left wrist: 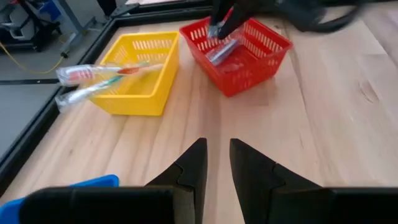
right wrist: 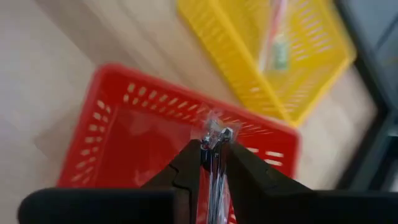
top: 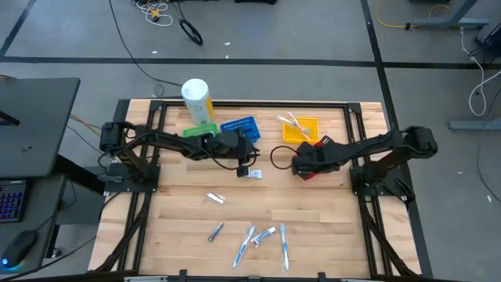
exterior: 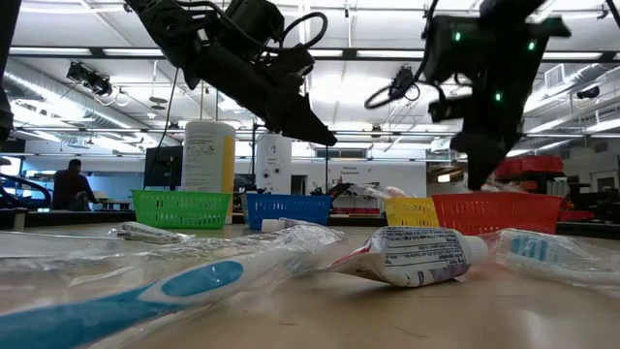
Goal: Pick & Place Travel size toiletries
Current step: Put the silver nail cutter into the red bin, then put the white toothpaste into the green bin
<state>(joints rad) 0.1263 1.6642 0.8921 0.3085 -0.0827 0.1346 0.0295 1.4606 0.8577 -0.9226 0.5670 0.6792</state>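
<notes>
My right gripper (right wrist: 214,146) hovers over the red basket (left wrist: 249,62) and is shut on a small silvery wrapped toiletry (left wrist: 222,51). My left gripper (left wrist: 217,149) hangs above bare wood near the table's middle (top: 252,157), its fingers a narrow gap apart with nothing between them. Wrapped toothbrushes (left wrist: 93,78) lean over the rim of the yellow basket (top: 301,129). More toiletries lie flat near the table's near edge: a white tube (exterior: 417,257), a blue toothbrush (exterior: 145,291) and another toothbrush (top: 283,244). A further small tube (top: 215,198) lies on its own. My right gripper pinches the silvery toiletry by its upper end (right wrist: 216,134) between its two fingers, coming from above and pointing down. The item hangs below the fingers (left wrist: 219,28), slanting down into the red basket; whether its lower end rests on the basket floor, I cannot tell.
A large white-and-yellow bottle (top: 197,100) stands at the far edge behind the green basket (top: 200,131) and the blue basket (top: 239,127). A small white item (top: 252,172) lies just below the left gripper. Bare wood stretches between the baskets and the near-edge items.
</notes>
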